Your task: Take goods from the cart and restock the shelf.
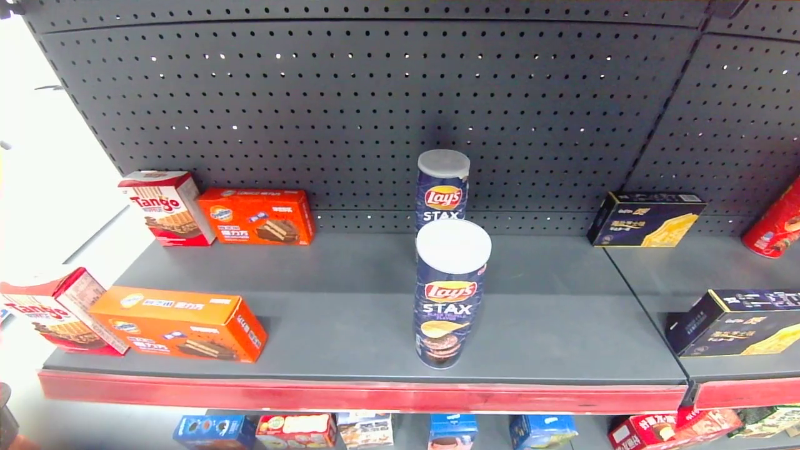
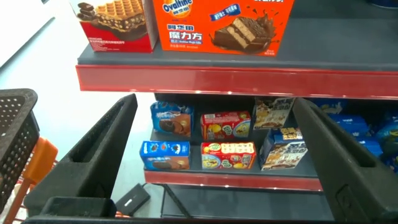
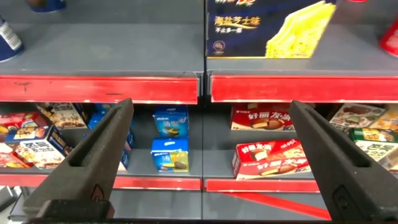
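Two tall dark-blue chip cans stand upright at the centre of the head view on the grey shelf (image 1: 550, 325). The front can (image 1: 449, 297) is near the red front lip and the rear can (image 1: 442, 187) stands straight behind it against the pegboard back panel (image 1: 350, 106).

In the left of the frame lie two orange boxes, one near the lip (image 1: 181, 325) and one at the back (image 1: 259, 215). Each has a red-and-white wafer box just beside it on its left, the front one (image 1: 56, 310) and the rear one (image 1: 165, 207).

In the right of the frame, on the adjoining bay, are two dark boxes with yellow print, rear (image 1: 647, 219) and front (image 1: 734, 322). A red can (image 1: 778, 225) is at the right edge.

The left end effector (image 2: 214, 106) is spread wide, level with a lower shelf of small blue and red packets (image 2: 227, 155). The black mesh cart (image 2: 15, 143) sits at the left edge of that frame.

The right end effector (image 3: 211, 106) is also spread wide, facing a lower shelf with blue cartons (image 3: 171, 152) and red cartons (image 3: 270, 158).
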